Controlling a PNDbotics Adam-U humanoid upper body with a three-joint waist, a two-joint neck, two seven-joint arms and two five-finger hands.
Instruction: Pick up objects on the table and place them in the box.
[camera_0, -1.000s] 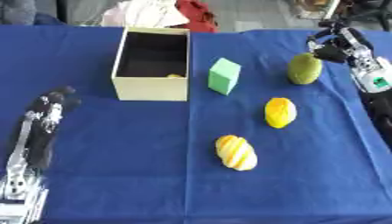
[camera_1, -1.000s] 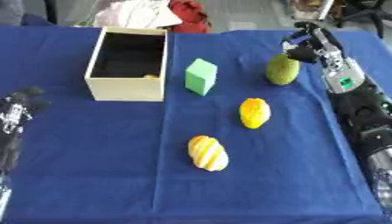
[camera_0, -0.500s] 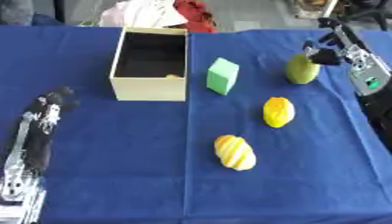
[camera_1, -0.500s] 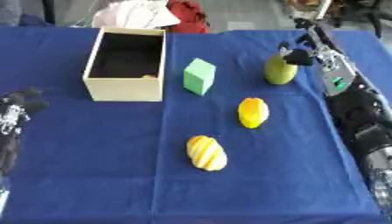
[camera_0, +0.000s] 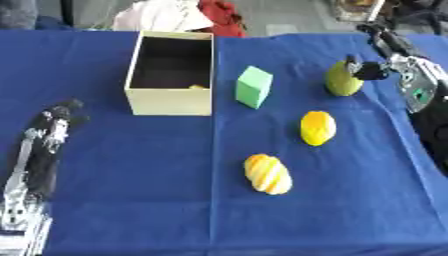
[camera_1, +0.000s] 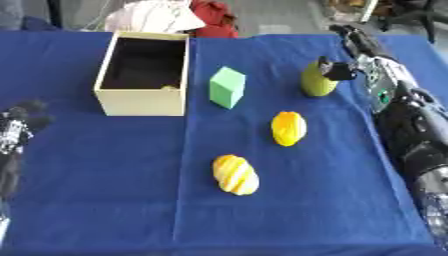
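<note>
Olive-green pear-shaped fruit (camera_0: 342, 80) is standing upright in upper right of frame, w/ right hand (camera_1: 343, 64) touching its top & right side, dark fingers spread wide open. Green cube (camera_0: 254, 87), yellow-orange fruit (camera_0: 317, 127) & striped yellow fruit (camera_0: 267, 173) are lying mid-frame on blue tablecloth (camera_0: 157, 165), apart from each other; cream box (camera_0: 171, 73) is sitting upper left, open. Left hand (camera_0: 59, 114) is resting at left edge; can't tell its finger state.
</note>
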